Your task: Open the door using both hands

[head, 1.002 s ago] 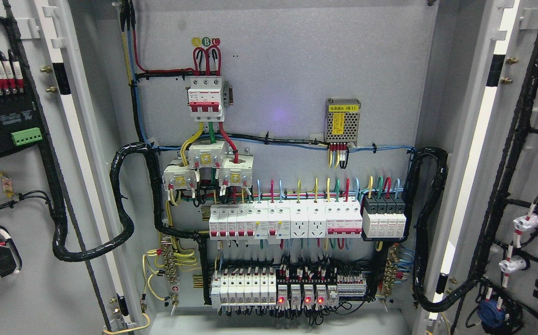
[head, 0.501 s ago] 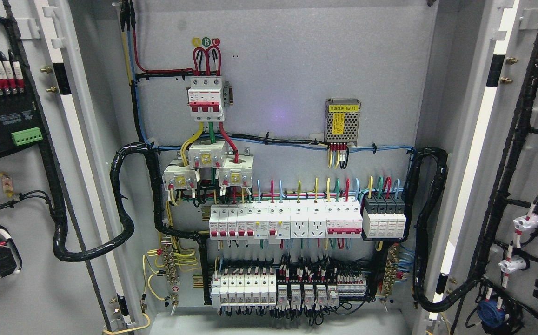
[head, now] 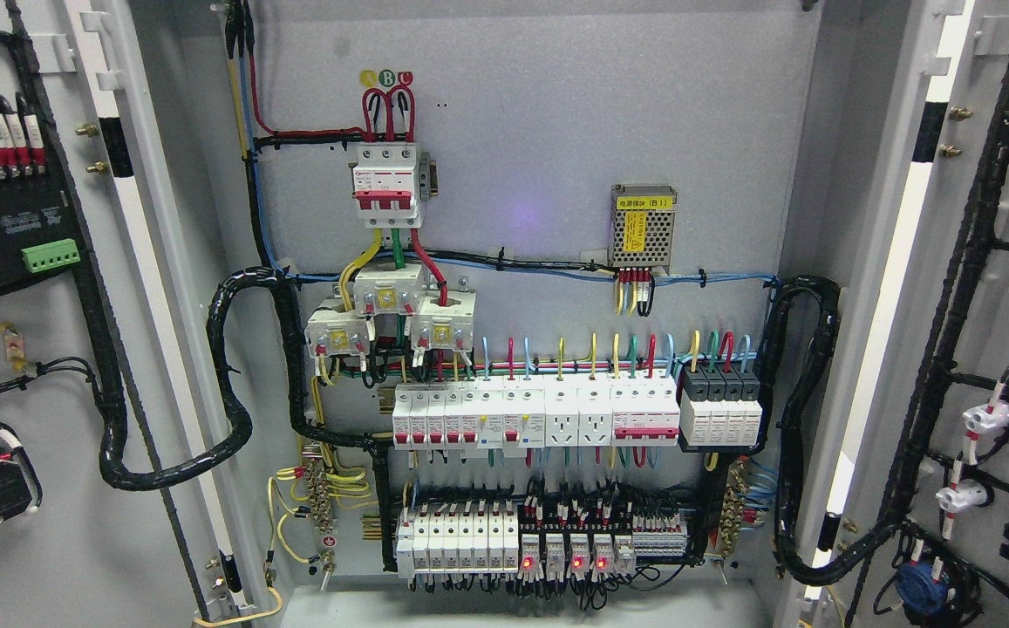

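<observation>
In the head view, both grey sheet-metal cabinet doors were seen swung wide: the left door [head: 77,366] to the left of the grey back panel [head: 539,131] of the cabinet, the right door [head: 992,288] to its right. Neither robot hand was in view, so the state of the fingers could not be told. The doors were judged stiff and fairly heavy, each being loaded on its inner face with black cable looms [head: 949,349] and mounted parts. Any further hold would best be taken on the bare white-edged free rim [head: 892,262], well apart from the wiring, which was judged fragile. The task appeared essentially done.
</observation>
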Robot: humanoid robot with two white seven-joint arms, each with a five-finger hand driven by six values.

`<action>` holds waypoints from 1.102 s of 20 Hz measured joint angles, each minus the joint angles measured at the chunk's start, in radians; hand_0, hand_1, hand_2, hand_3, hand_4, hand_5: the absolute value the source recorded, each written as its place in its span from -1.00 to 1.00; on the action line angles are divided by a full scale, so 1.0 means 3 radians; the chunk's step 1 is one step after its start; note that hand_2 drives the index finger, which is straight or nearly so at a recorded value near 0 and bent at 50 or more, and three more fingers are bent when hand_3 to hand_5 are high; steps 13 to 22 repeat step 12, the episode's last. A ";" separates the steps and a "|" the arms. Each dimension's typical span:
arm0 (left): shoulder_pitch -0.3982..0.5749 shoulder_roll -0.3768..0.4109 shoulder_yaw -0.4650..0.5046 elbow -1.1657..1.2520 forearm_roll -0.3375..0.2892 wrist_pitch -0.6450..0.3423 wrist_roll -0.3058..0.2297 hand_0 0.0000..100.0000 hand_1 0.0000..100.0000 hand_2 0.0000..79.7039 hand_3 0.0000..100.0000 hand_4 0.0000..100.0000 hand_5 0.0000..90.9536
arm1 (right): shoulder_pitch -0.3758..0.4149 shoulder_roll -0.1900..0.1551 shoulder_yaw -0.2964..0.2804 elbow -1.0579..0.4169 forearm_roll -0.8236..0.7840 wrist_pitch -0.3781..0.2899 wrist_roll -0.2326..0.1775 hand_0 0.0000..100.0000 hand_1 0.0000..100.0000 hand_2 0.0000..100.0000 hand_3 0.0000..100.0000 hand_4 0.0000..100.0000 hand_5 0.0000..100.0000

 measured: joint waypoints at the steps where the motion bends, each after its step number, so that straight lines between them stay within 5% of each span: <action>1: -0.0021 -0.0006 0.0013 0.0053 -0.0049 0.0000 0.0014 -1.00 -1.00 -1.00 -1.00 -1.00 -1.00 | -0.0022 0.0017 -0.0027 0.0003 0.0023 0.0074 -0.0010 -0.62 -1.00 -1.00 -1.00 -1.00 -1.00; 10: -0.0046 -0.0030 0.0176 0.0390 -0.0343 0.0027 0.0178 -1.00 -1.00 -1.00 -1.00 -1.00 -1.00 | -0.0117 0.0122 -0.0221 0.0165 0.0098 0.0303 -0.0032 -0.62 -1.00 -1.00 -1.00 -1.00 -1.00; 22: -0.0021 -0.0032 0.0205 0.0429 -0.0371 0.0013 0.0182 -1.00 -1.00 -1.00 -1.00 -1.00 -1.00 | -0.0125 0.0139 -0.0257 0.0214 0.0103 0.0307 -0.0038 -0.62 -1.00 -1.00 -1.00 -1.00 -1.00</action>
